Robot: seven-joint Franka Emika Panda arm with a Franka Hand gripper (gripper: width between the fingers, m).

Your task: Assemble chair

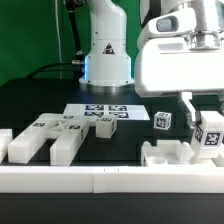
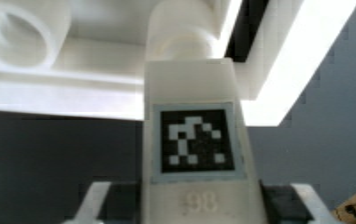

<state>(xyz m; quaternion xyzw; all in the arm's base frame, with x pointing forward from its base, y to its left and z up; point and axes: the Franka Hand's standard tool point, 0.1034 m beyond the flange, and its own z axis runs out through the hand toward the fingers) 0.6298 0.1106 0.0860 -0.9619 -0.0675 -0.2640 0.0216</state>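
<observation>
A robotics lab bench: a black table [image 1: 40, 100] stands against a green backdrop [image 1: 30, 40], with a white robot arm [image 1: 105, 55] at the far side. The marker board [image 1: 100, 112] lies mid-table. The white parts [image 1: 45, 138] carry square black-and-white tags. A low white rail [image 1: 100, 180] edges the near side.

Exterior view looks low across the table [image 1: 30, 100] toward the arm [image 1: 107, 50]; wrist view hugs the shared tagged bar [image 2: 196, 110].
</observation>
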